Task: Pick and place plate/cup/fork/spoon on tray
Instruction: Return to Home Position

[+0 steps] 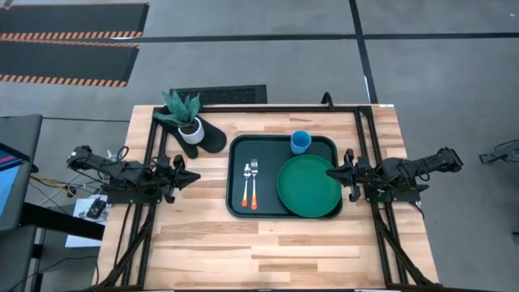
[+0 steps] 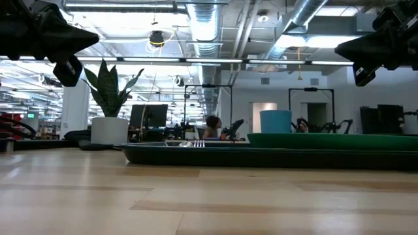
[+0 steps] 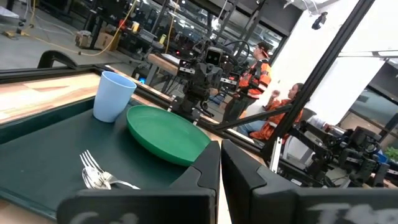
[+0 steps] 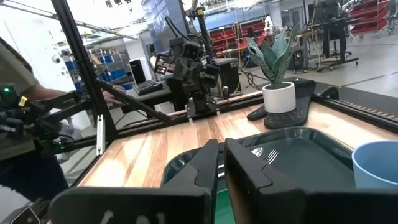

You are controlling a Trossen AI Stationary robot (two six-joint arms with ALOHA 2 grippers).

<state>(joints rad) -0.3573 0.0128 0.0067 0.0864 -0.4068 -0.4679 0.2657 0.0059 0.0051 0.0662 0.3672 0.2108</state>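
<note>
The dark tray (image 1: 239, 207) lies mid-table. On it rest the green plate (image 1: 308, 186) at its right side, the light-blue cup (image 1: 301, 143) upright at its far right corner, and the orange-handled fork (image 1: 254, 185) and spoon (image 1: 246, 186) side by side at its left. My left gripper (image 1: 193, 176) hovers left of the tray, shut and empty. My right gripper (image 1: 332, 173) hovers over the plate's right rim, slightly open and empty. The left wrist view shows the cup (image 3: 114, 95), plate (image 3: 166, 132) and fork tines (image 3: 93, 167).
A white plant pot (image 1: 190, 128) with a spiky plant stands on a dark oven mitt at the far left of the tray. Bare wooden table (image 1: 268, 251) lies on the near side. People show in the room beyond.
</note>
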